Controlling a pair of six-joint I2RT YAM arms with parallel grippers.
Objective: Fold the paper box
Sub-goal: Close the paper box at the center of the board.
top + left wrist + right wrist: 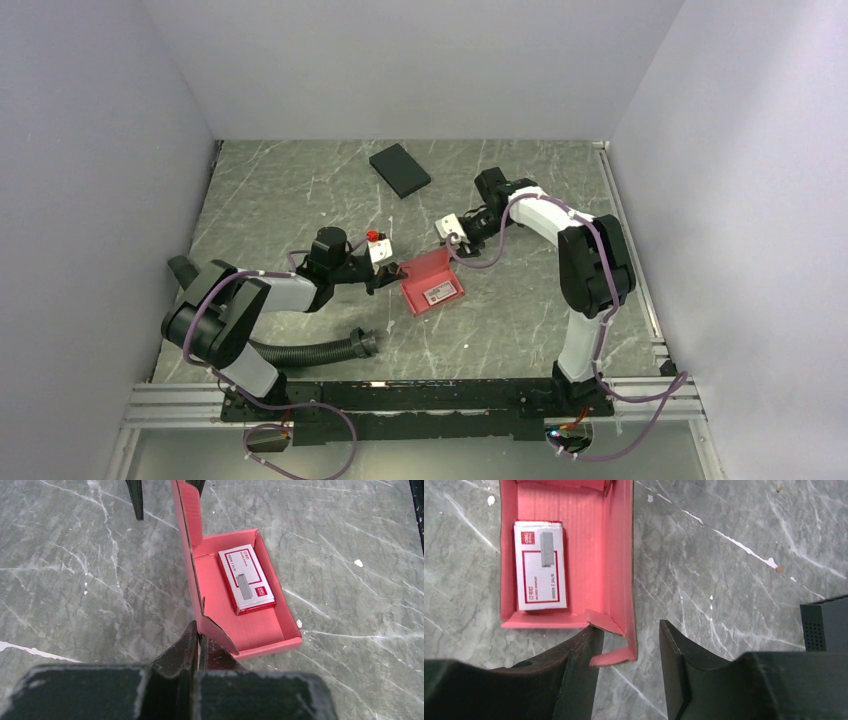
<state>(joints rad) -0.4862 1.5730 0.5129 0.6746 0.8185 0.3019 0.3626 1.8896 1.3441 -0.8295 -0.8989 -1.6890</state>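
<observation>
Two grippers were at the paper box [432,283], centre of the top view. Left gripper [198,637] was pinched shut on its upright wall. Right gripper [630,630] stood with jaws apart, straddling a corner flap. A small carton [246,579] lay inside the box. Black box [400,170] sat upper centre, well apart.

Dark grey marble-patterned desk [300,200] here, veined with white, and about the middle of it sits the paper box [432,283], pinkish-red, open on top, resting on the surface. Up towards the far edge lies a black flat box [400,170], turned at an angle and well apart from the red one, while at the near left a black ribbed hose [320,350] curls across the surface. A few small white flecks [358,563] dot the stone near the paper box.
</observation>
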